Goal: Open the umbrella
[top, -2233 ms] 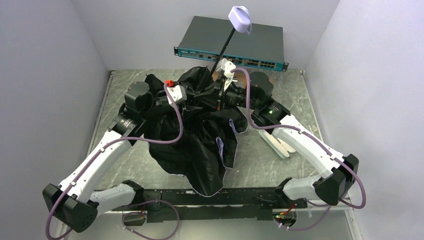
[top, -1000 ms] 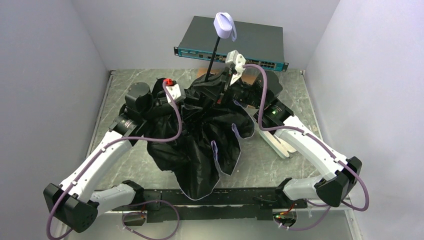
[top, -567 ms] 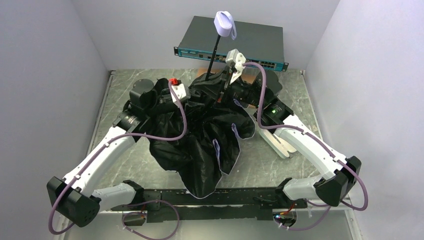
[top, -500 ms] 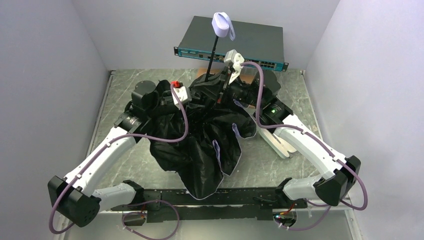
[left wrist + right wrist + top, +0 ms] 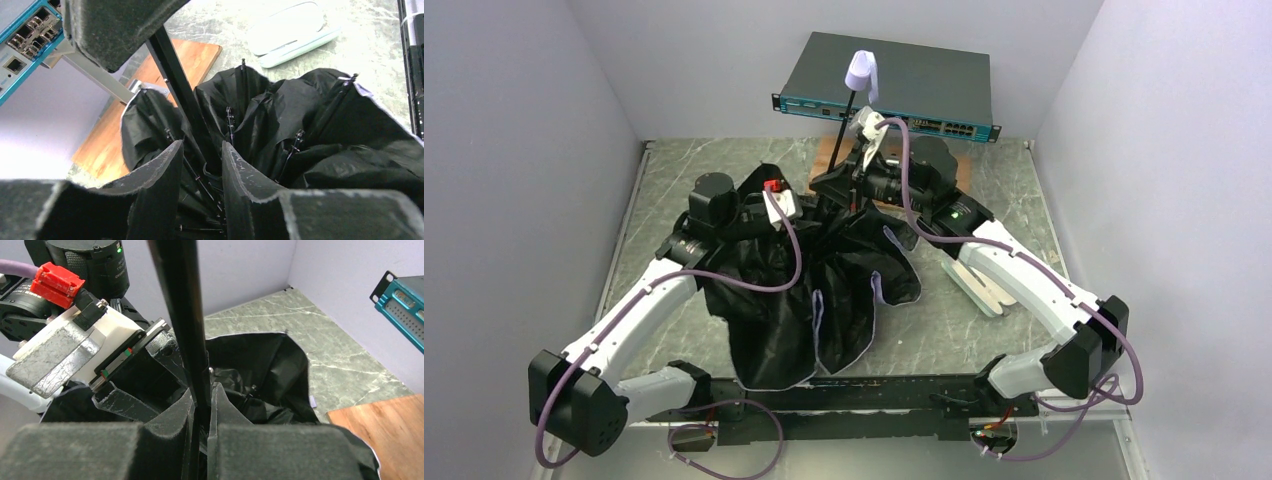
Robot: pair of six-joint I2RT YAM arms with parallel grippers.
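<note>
The umbrella [image 5: 824, 290] lies half-folded in the middle of the table, black lining outward, pale edges showing. Its thin black shaft [image 5: 852, 120] rises toward the back to the pale lavender handle [image 5: 861, 70]. My right gripper [image 5: 844, 178] is shut on the shaft [image 5: 185, 315], which fills the slit between its fingers [image 5: 202, 395]. My left gripper [image 5: 819, 208] reaches in from the left. Its fingers sit closely on either side of the shaft's lower end [image 5: 202, 150], down among the ribs. The hub under the fabric is hidden.
A network switch [image 5: 889, 80] stands at the back wall, a wooden board [image 5: 829, 155] in front of it. A mint-green oblong case [image 5: 984, 290] lies right of the umbrella. Grey walls close in left, right and behind.
The handle has swung left and sunk lower. The black canopy has drawn in toward the near left and hangs narrower. My left gripper has moved down, in to the shaft.
</note>
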